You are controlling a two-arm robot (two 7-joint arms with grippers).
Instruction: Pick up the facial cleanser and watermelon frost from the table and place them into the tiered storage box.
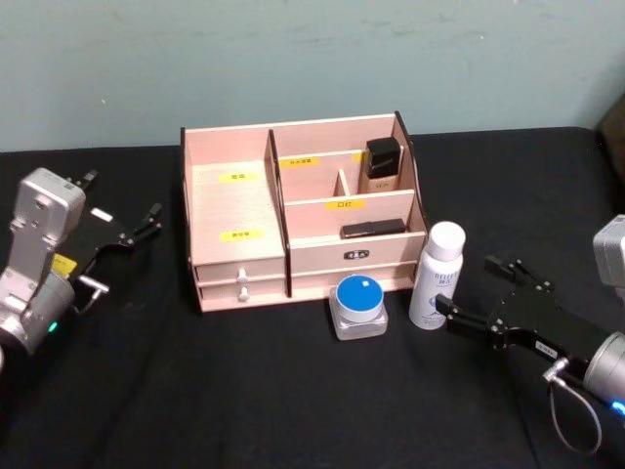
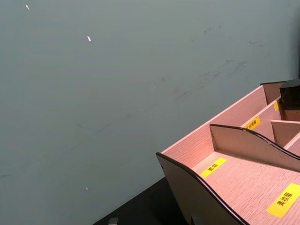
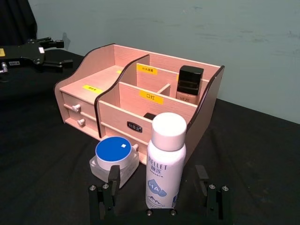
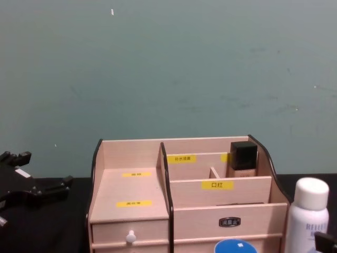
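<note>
Black cloth covers the table (image 1: 244, 401) under a teal wall, with the box (image 1: 322, 256) mid-table. The right gripper (image 1: 467, 285) has its jaws spread wide. The white bottle (image 1: 435, 278) stands upright between them with a gap on either side. The blue-lidded jar (image 1: 358, 305) sits just ahead of one jaw, not touching it. Which of the two is the cleanser I can't say for sure. The left gripper (image 1: 125, 198) hangs beside the box's left end, jaws apart and empty.

My worry is the bottle. It's tall and narrow, so if one jaw meets it first it may tip or skid into the box front. That outer jaw could also nudge the jar on any push forward.

From the right wrist you see the gaps beside the bottle, while from the head the nearer fingertip looks pressed against it. The chest view adds that the bottle's cap rises above the box's front wall, so it needs a good lift.
</note>
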